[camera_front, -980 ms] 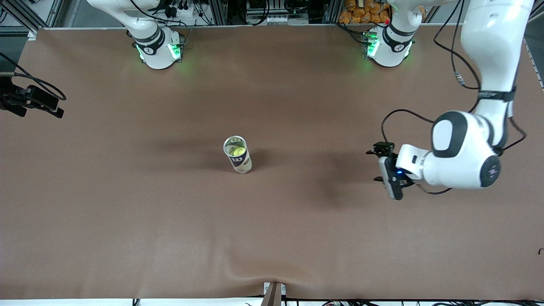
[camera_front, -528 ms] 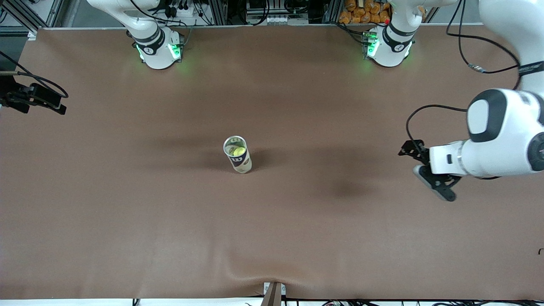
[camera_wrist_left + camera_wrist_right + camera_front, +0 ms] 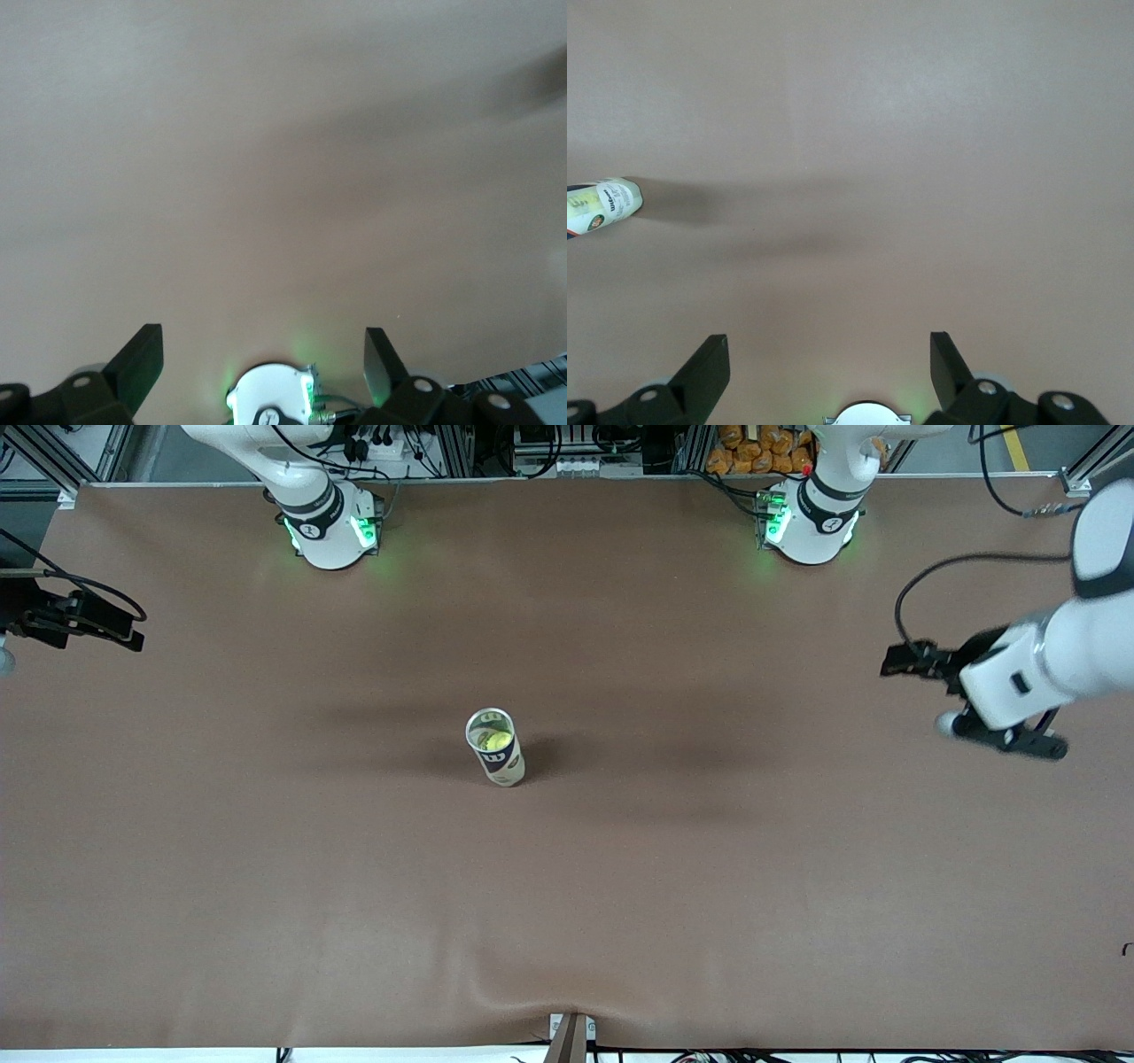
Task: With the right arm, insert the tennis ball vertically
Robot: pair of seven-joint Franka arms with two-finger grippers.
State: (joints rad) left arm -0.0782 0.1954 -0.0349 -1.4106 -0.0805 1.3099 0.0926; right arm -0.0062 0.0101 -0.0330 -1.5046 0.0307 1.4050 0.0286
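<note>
A clear tube can [image 3: 495, 748] with a white and dark label stands upright in the middle of the brown table. A yellow-green tennis ball [image 3: 493, 739] shows inside it through the open top. In the right wrist view the can [image 3: 602, 205] lies at the picture's edge, well away from my right gripper [image 3: 827, 347], which is open and empty. That gripper's hand [image 3: 84, 622] hangs at the right arm's end of the table. My left gripper [image 3: 1001, 737] hovers over the left arm's end, and it [image 3: 261, 345] is open with nothing between the fingers.
The right arm's base [image 3: 330, 527] and the left arm's base [image 3: 808, 522] stand along the table edge farthest from the front camera. The brown table cover [image 3: 567, 903] bulges slightly at its near edge.
The left arm has swung away from the can toward its own end of the table. The right hand has drifted slightly. The can has not moved.
</note>
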